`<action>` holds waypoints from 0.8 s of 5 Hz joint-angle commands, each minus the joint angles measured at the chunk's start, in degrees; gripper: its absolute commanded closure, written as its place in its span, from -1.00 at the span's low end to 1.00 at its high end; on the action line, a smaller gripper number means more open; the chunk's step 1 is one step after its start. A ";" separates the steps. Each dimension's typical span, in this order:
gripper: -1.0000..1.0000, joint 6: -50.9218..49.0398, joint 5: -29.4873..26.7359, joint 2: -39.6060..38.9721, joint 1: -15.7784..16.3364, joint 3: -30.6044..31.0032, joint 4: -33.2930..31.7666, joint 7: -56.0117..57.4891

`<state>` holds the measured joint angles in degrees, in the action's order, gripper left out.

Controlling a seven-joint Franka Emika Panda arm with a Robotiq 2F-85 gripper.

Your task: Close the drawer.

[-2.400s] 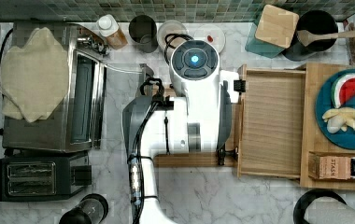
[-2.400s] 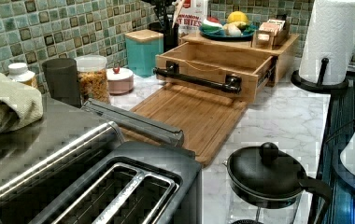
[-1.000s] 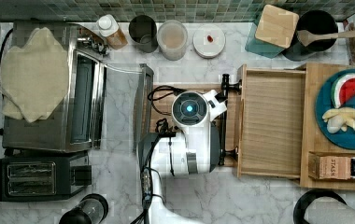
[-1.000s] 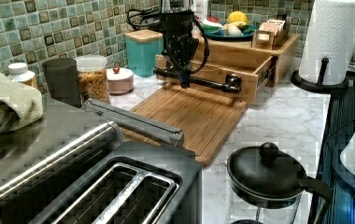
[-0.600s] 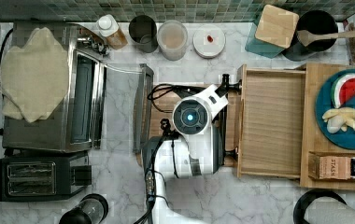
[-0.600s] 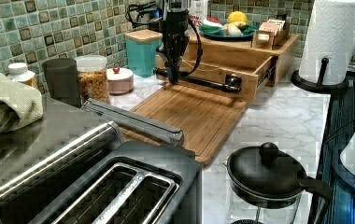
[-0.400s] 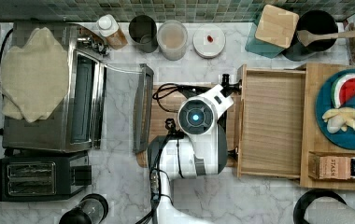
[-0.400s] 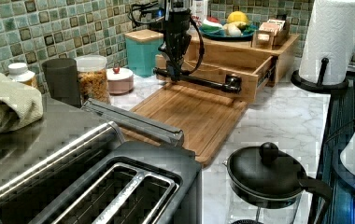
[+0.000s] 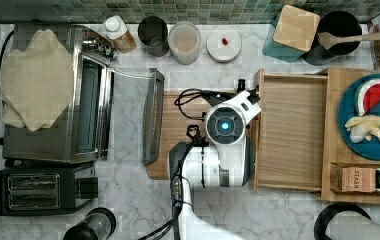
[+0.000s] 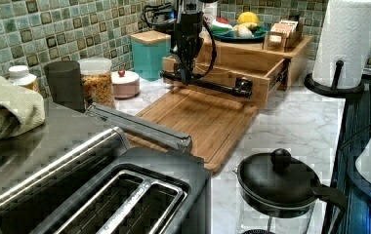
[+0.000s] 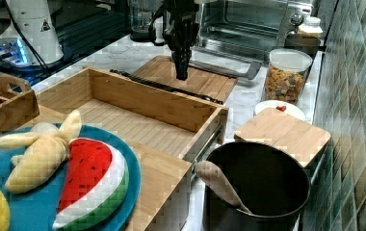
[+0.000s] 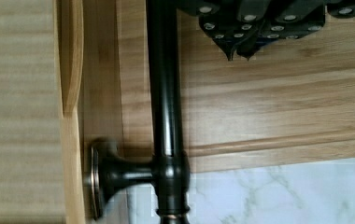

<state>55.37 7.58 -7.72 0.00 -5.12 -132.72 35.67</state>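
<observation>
Toaster oven (image 9: 58, 95) sits at 9 o'clock in the top view with its door (image 9: 150, 117) dropped flat, so the cutting board (image 9: 178, 135) takes the free strip of table (image 9: 128, 200) between that door and the drawer (image 9: 290, 132).

The drawer is pulled well out from under the wooden stand (image 9: 335, 125) that carries the blue plate (image 9: 363, 117). It lies right of centre in the top view, toward 3 o'clock, tray empty. Its black bar handle (image 10: 208, 84) hangs over the board's far edge.

Gripper (image 10: 184, 78) points straight down, just on the board side of the handle. The wrist view puts its tips (image 12: 238, 49) beside the bar (image 12: 164, 93), over the board, not around it. Jaws look pressed together, holding nothing.

Judgement: this is a push setup, not a grasp. Closed tips make a stiff pusher, and standing outside the bar lets the arm drive the drawer front toward 3 o'clock in the top view. Contact not confirmed; tips look near, not touching.
</observation>
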 commanded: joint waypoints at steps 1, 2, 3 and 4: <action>1.00 1.30 -0.95 0.01 -2.51 -3.06 -5.43 -0.55; 1.00 -1.84 7.25 1.87 -1.91 -6.37 -4.21 -2.38; 1.00 -0.99 9.24 -0.09 -8.99 -4.31 -1.30 3.77; 1.00 3.32 3.18 -4.75 -11.27 -7.20 2.00 14.83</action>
<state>56.76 13.11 -9.20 -3.72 -6.84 -134.29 43.95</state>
